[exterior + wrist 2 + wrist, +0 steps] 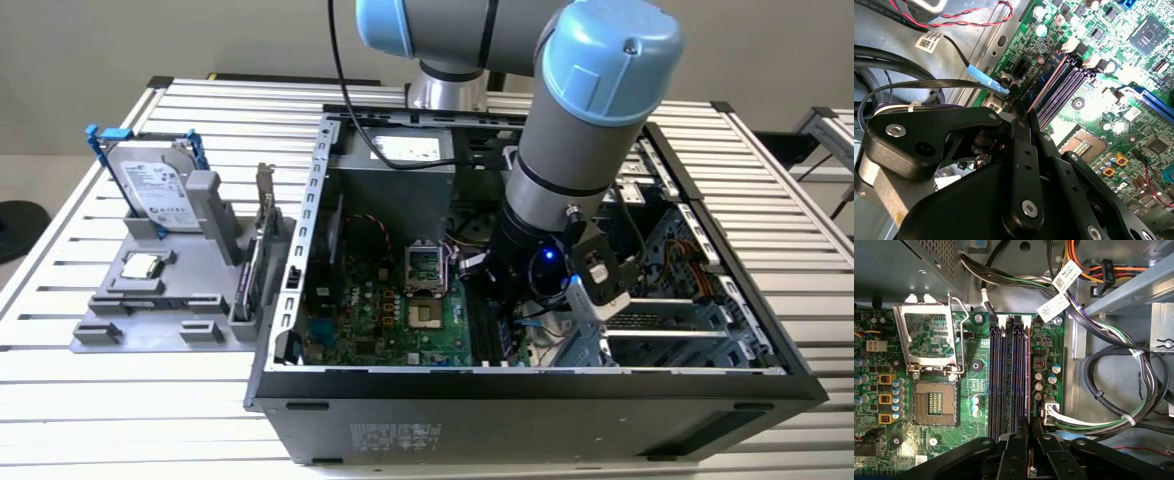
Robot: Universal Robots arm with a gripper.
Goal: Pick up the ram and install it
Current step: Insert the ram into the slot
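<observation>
Inside the open computer case (534, 385), the black pincer (1029, 440) was clenched on the ram (1046, 80), a thin dark stick held edge-on between its fingers (1024, 165) and standing over the long purple memory slots (1009, 375) of the green motherboard (934, 355). Beside the slots sat the square metal processor socket (931, 347), its frame raised. The case stood on a ribbed metal counter (120, 400).

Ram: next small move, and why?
Probably ease it straight down a touch. The gripper is shut on the ram, held edge-on and running parallel to the memory slots, close over them; I can't tell whether it's seated yet.
</observation>
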